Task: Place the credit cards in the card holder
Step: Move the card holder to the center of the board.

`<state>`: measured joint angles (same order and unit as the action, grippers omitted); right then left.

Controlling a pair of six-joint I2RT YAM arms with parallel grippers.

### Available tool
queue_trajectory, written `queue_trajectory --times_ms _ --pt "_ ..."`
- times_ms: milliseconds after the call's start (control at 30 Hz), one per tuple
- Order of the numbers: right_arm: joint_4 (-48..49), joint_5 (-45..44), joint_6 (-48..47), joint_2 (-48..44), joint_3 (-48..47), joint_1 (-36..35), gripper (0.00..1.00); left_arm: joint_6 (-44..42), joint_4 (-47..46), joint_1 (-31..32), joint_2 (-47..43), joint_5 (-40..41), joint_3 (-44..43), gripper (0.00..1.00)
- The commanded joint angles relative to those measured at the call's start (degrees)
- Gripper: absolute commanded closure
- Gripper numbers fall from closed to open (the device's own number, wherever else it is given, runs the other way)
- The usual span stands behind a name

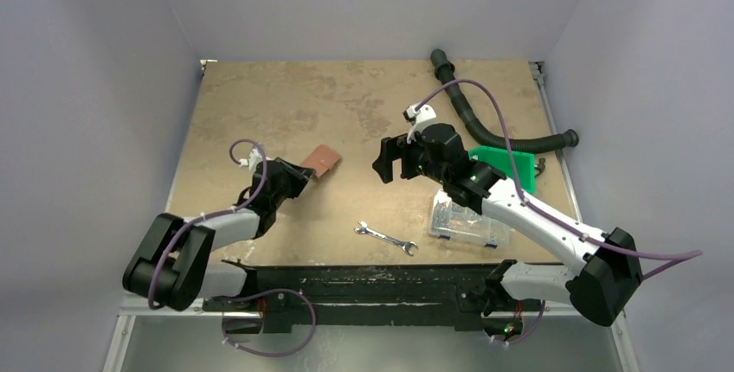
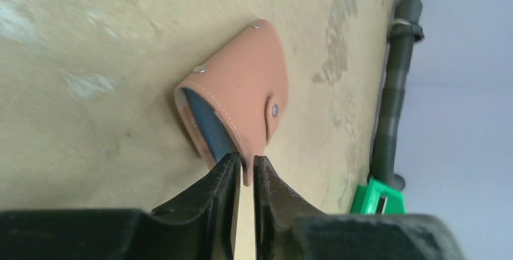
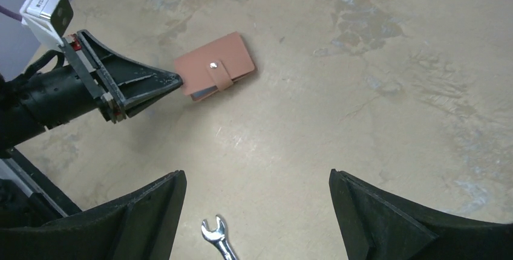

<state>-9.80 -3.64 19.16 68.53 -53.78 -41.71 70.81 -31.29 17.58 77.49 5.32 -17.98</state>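
Observation:
The card holder (image 1: 323,160) is a reddish-brown wallet, folded over on the table left of centre. It also shows in the left wrist view (image 2: 239,94) and in the right wrist view (image 3: 215,71). A grey-blue card (image 2: 205,128) sits inside it, its edge showing between the flaps. The light blue card is not in view. My left gripper (image 2: 244,164) is slightly open at the edge of the wallet's upper flap. My right gripper (image 3: 257,181) is open and empty, above the table's middle, well right of the wallet.
A steel wrench (image 1: 386,239) lies near the front centre. A clear compartment box (image 1: 467,221) sits under the right arm. A green bin (image 1: 506,167) and a black corrugated hose (image 1: 493,130) lie at the back right.

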Motion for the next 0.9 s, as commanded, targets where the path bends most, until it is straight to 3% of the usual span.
queue_trajectory --times_ms 0,67,167,233,333,433,533,600,700,767,867 --pt "4.86 3.47 1.52 0.12 0.42 0.01 0.01 -7.47 13.50 3.25 -8.81 -1.97 -2.31 0.69" --pt "5.32 3.21 1.27 0.68 0.66 -0.03 0.01 -11.61 25.28 3.33 -12.89 -1.63 -5.56 0.51" --pt "6.14 2.81 1.10 2.62 0.30 -0.03 0.01 -18.37 45.24 3.14 -15.51 6.97 -14.60 0.18" --pt "5.64 2.92 1.06 4.68 -1.20 -0.03 0.01 -22.92 54.17 0.94 -12.95 12.42 -21.28 0.07" --pt "4.29 3.53 1.36 9.00 -4.60 -0.02 0.01 -28.22 60.16 -5.09 -7.05 9.07 -31.31 0.06" --pt "3.51 6.54 4.31 13.16 -7.75 -0.03 0.01 -30.46 54.61 -7.63 -1.71 -0.86 -35.62 0.07" --pt "5.94 11.82 9.62 17.35 -8.70 0.01 0.01 -33.19 45.76 -7.74 7.84 -12.78 -39.80 0.14" --pt "8.90 16.47 12.62 19.79 -8.36 0.01 0.01 -35.90 46.21 -7.74 16.45 -18.01 -46.02 0.24" --pt "13.45 21.07 16.01 22.64 -7.10 -0.03 0.01 -38.29 51.16 -7.86 27.43 -20.59 -54.48 0.46" --pt "15.05 22.16 17.11 24.13 -6.51 -0.03 0.01 -39.68 50.01 -8.05 30.38 -20.84 -55.09 0.47" --pt "16.44 22.93 17.87 26.28 -6.33 0.01 0.01 -42.69 51.72 -9.56 33.58 -19.60 -56.12 0.41"
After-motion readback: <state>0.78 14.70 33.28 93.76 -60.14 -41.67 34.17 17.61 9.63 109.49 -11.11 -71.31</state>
